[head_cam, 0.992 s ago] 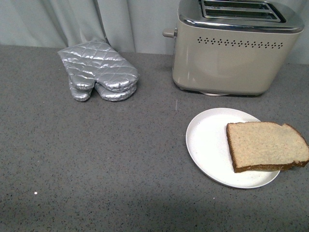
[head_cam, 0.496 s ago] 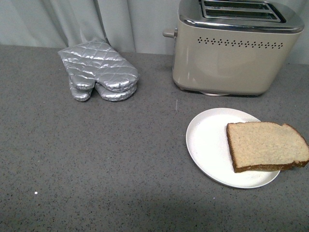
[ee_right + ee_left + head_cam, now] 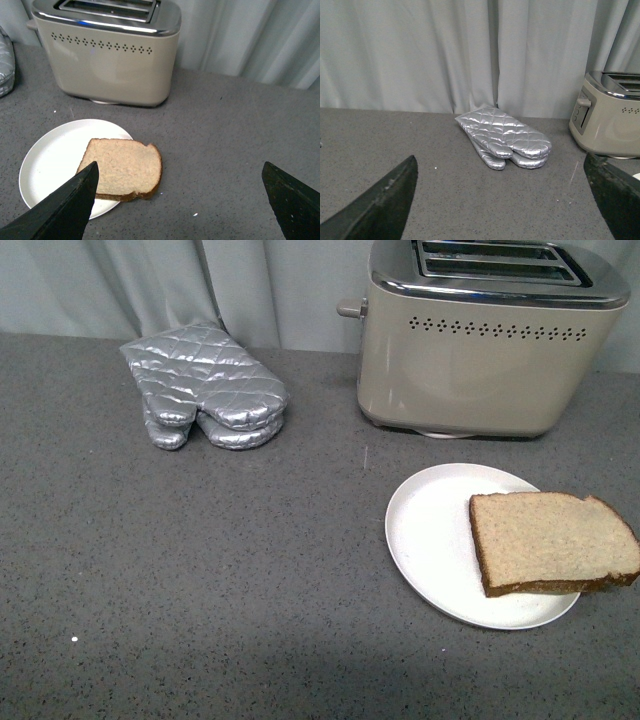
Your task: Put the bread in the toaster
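**A:** What is resting on the grey speckled countertop (image 3: 200, 570)?

**B:** A beige boxy toaster with a chrome top (image 3: 470, 370) is standing at the far right. A pair of silver quilted oven mitts (image 3: 205, 390) is lying well to its left.

**A:** And the bread?

**B:** A round white plate (image 3: 430, 540) is sitting just in front of the toaster. The brown-crusted wholewheat bread slice (image 3: 550, 540) is lying flat on it, overhanging its right rim.

**A:** The arms?

**B:** The left gripper (image 3: 500, 159) and the right gripper (image 3: 180, 165) are both gaping wide, holding nothing.
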You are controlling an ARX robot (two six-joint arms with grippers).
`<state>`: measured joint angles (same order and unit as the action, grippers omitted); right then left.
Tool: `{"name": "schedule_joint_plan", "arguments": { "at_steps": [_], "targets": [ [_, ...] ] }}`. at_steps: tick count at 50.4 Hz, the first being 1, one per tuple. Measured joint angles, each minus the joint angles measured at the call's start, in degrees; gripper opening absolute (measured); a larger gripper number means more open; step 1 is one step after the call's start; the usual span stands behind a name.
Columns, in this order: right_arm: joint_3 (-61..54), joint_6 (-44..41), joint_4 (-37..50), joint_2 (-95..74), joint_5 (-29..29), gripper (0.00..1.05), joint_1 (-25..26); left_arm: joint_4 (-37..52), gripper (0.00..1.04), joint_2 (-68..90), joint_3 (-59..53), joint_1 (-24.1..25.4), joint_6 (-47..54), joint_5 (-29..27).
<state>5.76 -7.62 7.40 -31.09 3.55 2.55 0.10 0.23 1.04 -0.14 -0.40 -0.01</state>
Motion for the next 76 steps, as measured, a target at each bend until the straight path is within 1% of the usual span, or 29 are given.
{"name": "schedule_joint_plan", "arguments": {
  "at_steps": [1,3,5,10,14,17,21,24,30,37,46,48,52,53,58,73,74,76],
  "targets": [
    [1.0,0.5,1.7,-4.1,1.1,0.95,0.8,0.0,1.0,0.0,0.0,0.0,0.1,0.0],
    [2.8,1.1,4.0,-10.6,2.5,0.95,2.0,0.0,0.97,0.0,0.0,0.0,0.1,0.0],
    [5.4,1.6,6.0,-18.9,4.4,0.95,3.5,0.0,0.98,0.0,0.0,0.0,0.1,0.0],
    [12.0,2.4,6.7,-35.2,7.7,0.95,6.2,0.0,0.98,0.0,0.0,0.0,0.1,0.0],
    [19.0,3.4,3.8,-48.1,11.9,0.95,7.9,0.0,0.98,0.0,0.0,0.0,0.1,0.0],
    [23.1,4.1,1.8,-54.9,14.6,0.95,8.5,0.0,0.98,0.0,0.0,0.0,0.1,0.0],
    [30.1,7.1,-1.6,-64.7,20.5,0.95,9.7,0.0,0.98,0.0,0.0,0.0,0.1,0.0],
    [34.2,8.5,-3.5,-70.0,23.1,0.95,10.1,0.0,0.98,0.0,0.0,0.0,0.1,0.0],
    [41.5,9.2,-7.7,-79.5,24.1,0.95,10.4,0.0,0.98,0.0,0.0,0.0,0.1,0.0],
    [46.1,10.6,-11.6,-84.8,24.8,0.95,9.4,0.0,0.98,0.0,0.0,0.0,0.1,0.0],
    [47.8,12.5,-11.9,-87.9,24.7,0.95,7.3,0.0,0.98,0.0,0.0,0.0,0.1,0.0],
    [48.0,13.0,-11.8,-88.3,24.6,0.93,6.9,0.0,0.98,0.0,0.0,0.0,0.1,0.0],
    [48.0,13.7,-11.5,-88.7,24.7,0.83,6.3,0.0,0.98,0.0,0.0,0.0,0.1,0.0],
    [48.0,14.1,-11.3,-88.8,24.6,0.78,6.1,0.0,0.98,0.0,0.0,0.0,0.1,0.0],
    [48.1,15.5,-11.0,-88.8,24.4,0.6,6.0,0.0,0.98,0.0,0.0,0.0,0.1,0.0],
    [48.0,17.3,-12.2,-86.7,23.8,0.21,6.0,0.0,0.98,0.0,0.0,0.0,0.1,0.0],
    [47.7,17.6,-12.4,-85.7,23.9,0.16,5.9,0.0,0.98,0.0,0.0,0.0,0.1,0.0],
    [47.3,18.5,-12.7,-84.3,24.2,0.1,5.9,0.0,0.98,0.0,0.0,0.0,0.1,0.0]
  ]
}}
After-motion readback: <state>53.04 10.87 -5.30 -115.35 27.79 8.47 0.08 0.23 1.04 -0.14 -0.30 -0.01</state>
